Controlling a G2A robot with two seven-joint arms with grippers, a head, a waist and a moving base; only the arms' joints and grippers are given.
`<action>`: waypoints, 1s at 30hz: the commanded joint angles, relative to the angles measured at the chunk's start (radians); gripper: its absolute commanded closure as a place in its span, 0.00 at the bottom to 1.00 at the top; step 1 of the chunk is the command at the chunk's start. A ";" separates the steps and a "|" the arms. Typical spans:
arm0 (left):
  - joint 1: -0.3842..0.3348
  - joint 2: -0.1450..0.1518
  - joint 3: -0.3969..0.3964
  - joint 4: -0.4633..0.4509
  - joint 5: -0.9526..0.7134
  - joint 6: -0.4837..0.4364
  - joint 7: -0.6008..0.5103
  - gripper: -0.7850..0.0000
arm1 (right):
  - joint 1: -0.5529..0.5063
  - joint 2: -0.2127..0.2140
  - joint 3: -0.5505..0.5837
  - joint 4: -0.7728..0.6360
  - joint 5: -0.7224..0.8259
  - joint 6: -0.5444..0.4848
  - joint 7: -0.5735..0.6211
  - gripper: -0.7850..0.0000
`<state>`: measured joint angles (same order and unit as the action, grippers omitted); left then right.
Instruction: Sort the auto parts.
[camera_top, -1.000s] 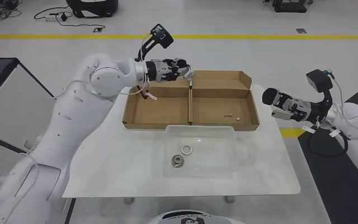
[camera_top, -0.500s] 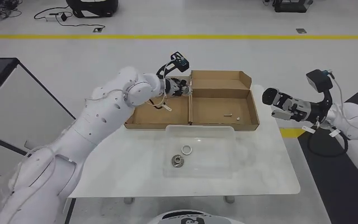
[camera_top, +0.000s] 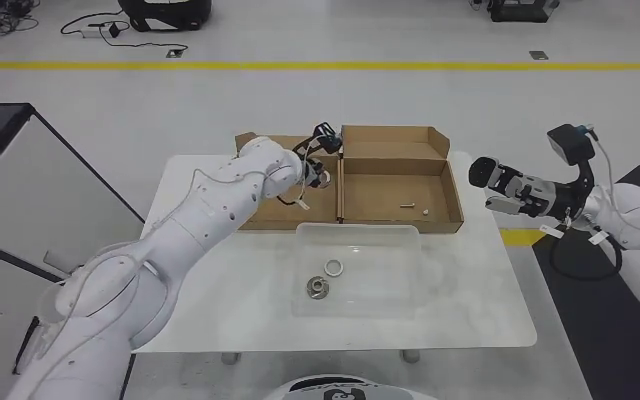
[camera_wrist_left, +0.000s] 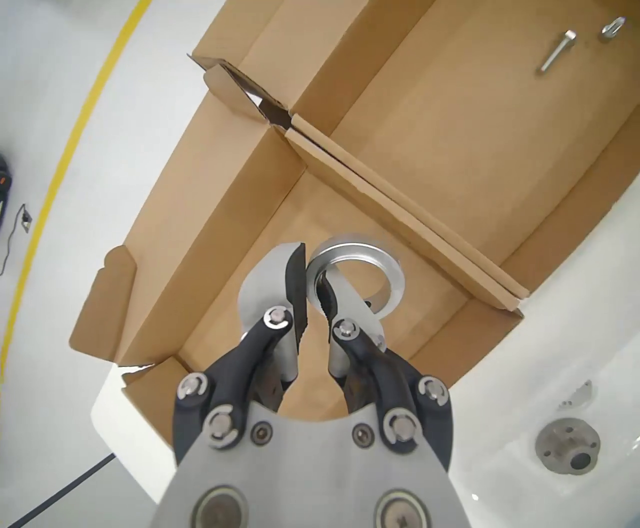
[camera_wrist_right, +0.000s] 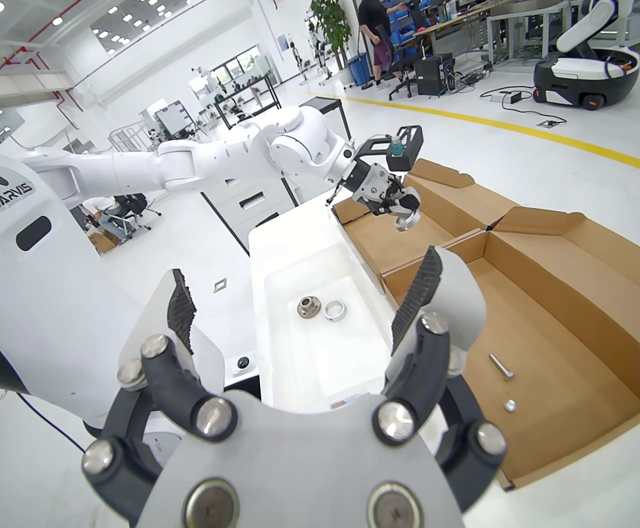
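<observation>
Left pincer (camera_wrist_left: 312, 290) is clamped on the rim of the metal ring (camera_wrist_left: 356, 246), one finger through the bore, above the left compartment of the cardboard box (camera_wrist_left: 210, 210). Ring judged rigid, smooth and fairly heavy, so liable to slip; the rim hold suits it. Right pincer (camera_wrist_right: 306, 267) stands open, right of the worktop (camera_top: 480, 290).

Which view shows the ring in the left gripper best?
The left wrist view: the ring is close, its rim pinched by the left gripper over the box. The right wrist view shows it small and distant. In the top view it is too small to make out.

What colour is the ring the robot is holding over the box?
The ring is shiny silver, clearest in the left wrist view.
</observation>
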<state>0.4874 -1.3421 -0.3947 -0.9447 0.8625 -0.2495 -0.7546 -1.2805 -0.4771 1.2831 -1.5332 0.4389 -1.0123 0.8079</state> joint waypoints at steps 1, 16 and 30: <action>-0.005 -0.022 0.016 0.045 0.009 0.008 0.001 1.00 | 0.000 0.000 0.000 0.000 0.000 0.000 0.000 0.00; -0.030 -0.165 0.082 0.328 0.089 0.035 0.034 1.00 | 0.000 0.000 0.000 0.000 0.000 0.000 0.000 0.00; -0.023 -0.264 0.104 0.486 0.130 0.003 0.033 1.00 | 0.000 0.000 0.000 0.000 0.000 0.000 0.000 0.00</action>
<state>0.4649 -1.6006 -0.2939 -0.4666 0.9853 -0.2432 -0.7161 -1.2805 -0.4771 1.2831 -1.5332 0.4389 -1.0123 0.8079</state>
